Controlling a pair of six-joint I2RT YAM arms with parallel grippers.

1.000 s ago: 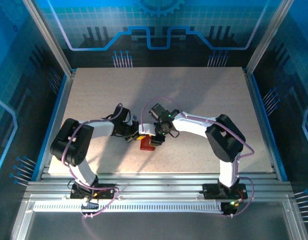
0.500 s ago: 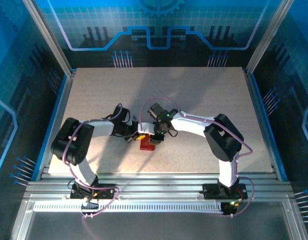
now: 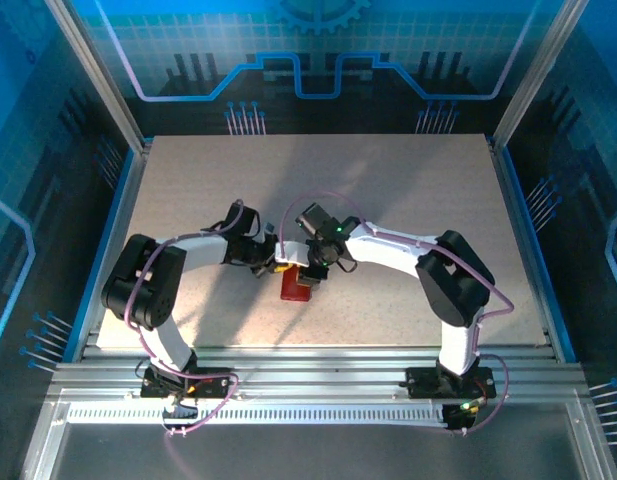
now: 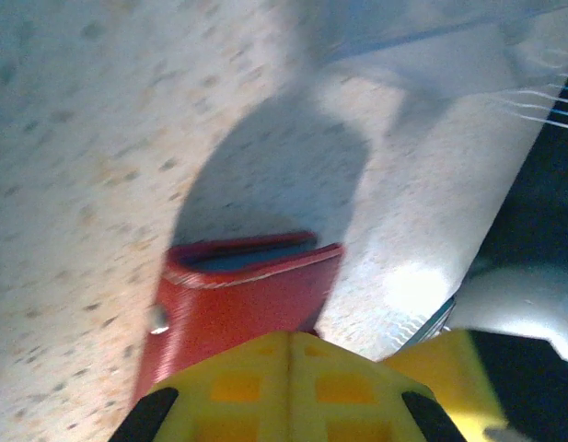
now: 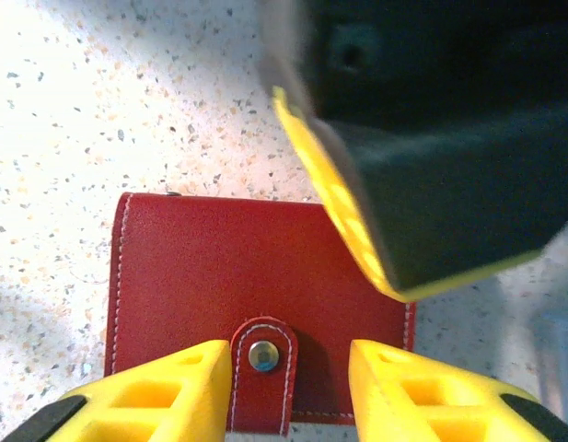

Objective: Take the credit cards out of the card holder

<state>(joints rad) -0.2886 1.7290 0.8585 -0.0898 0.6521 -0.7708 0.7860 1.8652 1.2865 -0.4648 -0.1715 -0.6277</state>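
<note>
- The holder [image 5: 219,267] lay on the table [image 3: 388,190], toward the front of its middle, between the two claws.
- It was folded shut. The tab [image 5: 262,387] lay over its red face, with the snap [image 5: 262,354] showing.
- In the left wrist view a dark bluish strip [image 4: 251,250] sat in the slot at the holder's far edge. Whether this was a card could not be told.
- In the right wrist view the left claw's black and yellow body covered one corner of the holder.
- The left arm [image 3: 188,255] reached in from the left and the right arm [image 3: 388,245] from the right. Both were bent, with wrists meeting over the holder.
- The left claw [image 4: 288,387] was clenched, fingers together, its tip at the holder's near edge. Contact could not be confirmed.
- The right claw [image 5: 285,368] was partly spread, one finger on either side of the tab with a gap at each. It grasped nothing.
</note>
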